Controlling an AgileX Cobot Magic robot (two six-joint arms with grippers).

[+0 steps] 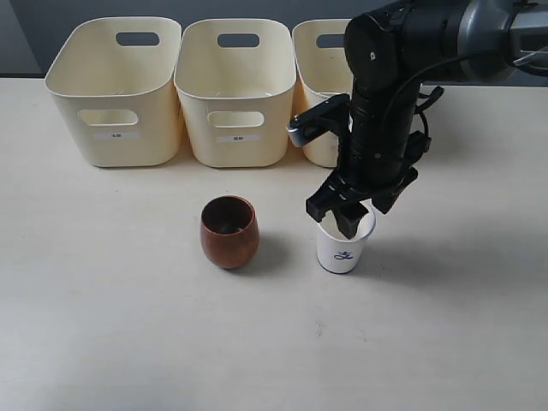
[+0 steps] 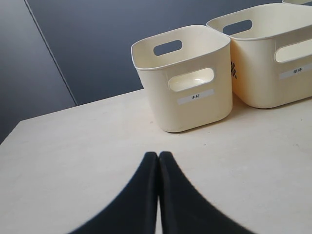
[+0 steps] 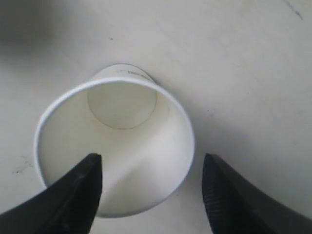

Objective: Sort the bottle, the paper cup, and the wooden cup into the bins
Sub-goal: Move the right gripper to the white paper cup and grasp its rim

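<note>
On the table (image 1: 128, 325), upright paper cup (image 1: 344, 250), right gripper (image 3: 151, 163) fingers spread open astride its rim

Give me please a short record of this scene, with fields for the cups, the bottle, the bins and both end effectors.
paper cup: upright on the table, empty
wooden cup: upright, apart from the paper cup, untouched
bottle: not visible
bins: three in a row at the back; one partly hidden by the arm
right end effector: open, over the paper cup, one finger above its mouth, the other outside the rim
left end effector: shut, holding nothing
</note>
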